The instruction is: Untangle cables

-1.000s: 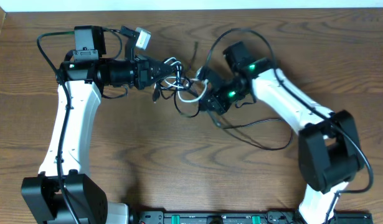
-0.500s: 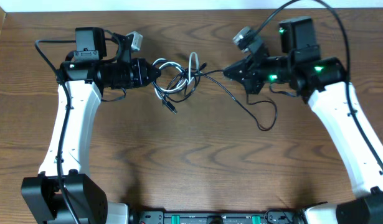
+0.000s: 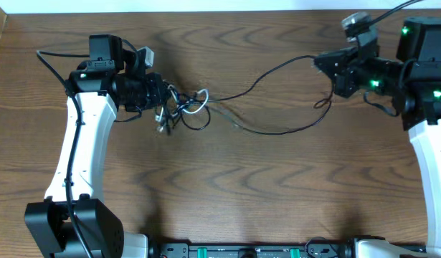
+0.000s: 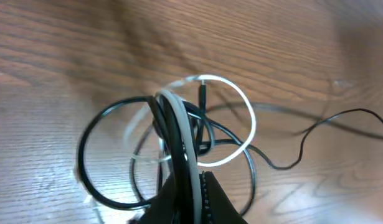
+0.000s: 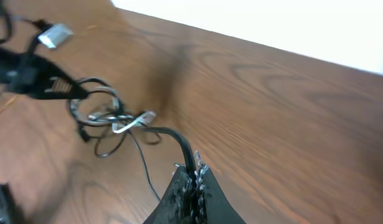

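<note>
The left gripper (image 3: 165,97) is clenched on the tangled cables (image 3: 186,107) over the left side of the desk (image 3: 227,186). There the white cord (image 4: 251,124) loops around the black cord (image 3: 277,132). The right gripper (image 3: 326,66) pinches the black cord far to the right. A hard pull could tighten the knot, or a cord could slip out.

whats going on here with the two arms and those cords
The left gripper is shut on a tangle of white cord and black cord at the left of the table. The right gripper is shut on the black cord far to the right, so it spans the table. The tangle is not undone yet.
</note>
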Robot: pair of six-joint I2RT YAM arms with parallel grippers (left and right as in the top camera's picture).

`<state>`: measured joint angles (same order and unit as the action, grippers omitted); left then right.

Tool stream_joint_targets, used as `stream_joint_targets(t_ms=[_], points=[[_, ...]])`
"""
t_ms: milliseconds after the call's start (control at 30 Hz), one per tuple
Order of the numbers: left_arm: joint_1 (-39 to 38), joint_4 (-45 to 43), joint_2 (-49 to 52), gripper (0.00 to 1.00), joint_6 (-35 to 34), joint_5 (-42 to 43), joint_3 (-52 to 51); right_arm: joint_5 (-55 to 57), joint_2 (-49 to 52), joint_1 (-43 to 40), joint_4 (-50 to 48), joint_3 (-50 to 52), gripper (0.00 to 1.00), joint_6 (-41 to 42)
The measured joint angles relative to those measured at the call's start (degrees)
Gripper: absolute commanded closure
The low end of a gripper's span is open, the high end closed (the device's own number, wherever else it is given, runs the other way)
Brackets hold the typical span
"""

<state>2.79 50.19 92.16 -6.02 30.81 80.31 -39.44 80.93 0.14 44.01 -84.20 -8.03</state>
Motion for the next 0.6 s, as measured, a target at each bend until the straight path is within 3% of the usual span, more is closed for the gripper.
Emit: stream_joint_targets(t_ms=[233,600], points=[[0.0,0.0,0.0,0.93,-0.02,-1.22,0.0,15.82,0.37,-0.09,1.84,0.0,0.99,7.67],[0.0,-0.42,0.02,0.93,-0.02,-1.2,0.0,18.47,10.73,-0.09,6.43,0.0,0.99,10.56]])
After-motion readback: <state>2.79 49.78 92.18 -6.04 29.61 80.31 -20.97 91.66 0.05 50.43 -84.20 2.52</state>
